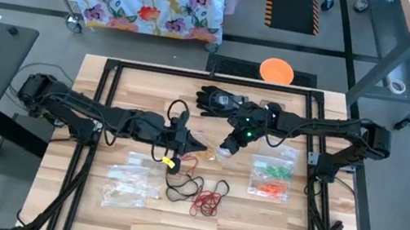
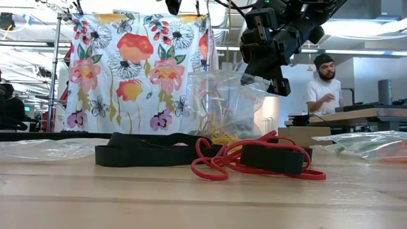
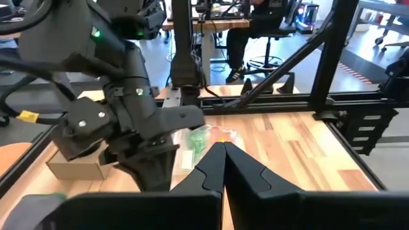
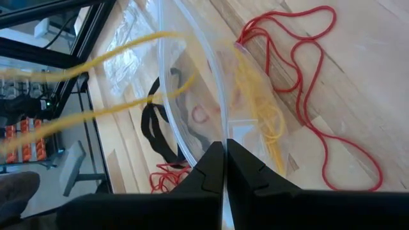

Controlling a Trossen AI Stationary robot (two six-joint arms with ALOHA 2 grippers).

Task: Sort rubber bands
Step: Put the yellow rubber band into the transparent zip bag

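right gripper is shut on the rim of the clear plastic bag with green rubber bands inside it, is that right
Nearly. The right gripper is shut on the rim of a clear plastic bag, but the thin elastic bands inside it are yellow, not green, as the right wrist view shows. The green bands lie in another clear bag flat on the table, seen in the high view.

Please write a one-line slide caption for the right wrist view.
Shut right gripper pinching the edge of a clear plastic bag holding yellow rubber bands, above red rubber bands on the wooden table.
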